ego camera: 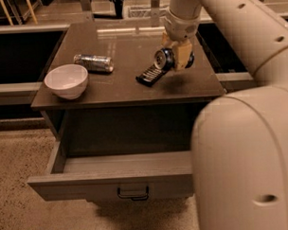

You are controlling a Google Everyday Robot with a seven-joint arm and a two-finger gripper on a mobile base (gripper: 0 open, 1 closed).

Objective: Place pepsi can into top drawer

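Note:
The pepsi can (163, 59) is held on its side in my gripper (175, 56), its silver top facing the camera, lifted above the right part of the cabinet top. The gripper is shut on it. The top drawer (113, 182) is pulled open below, its dark handle at the front centre. My arm fills the right side of the view and hides the drawer's right end.
A white bowl (66, 81) sits at the left of the cabinet top (129, 89). A slimmer silver can (93, 63) lies on its side behind it. A dark flat object (150, 75) lies just below the held can.

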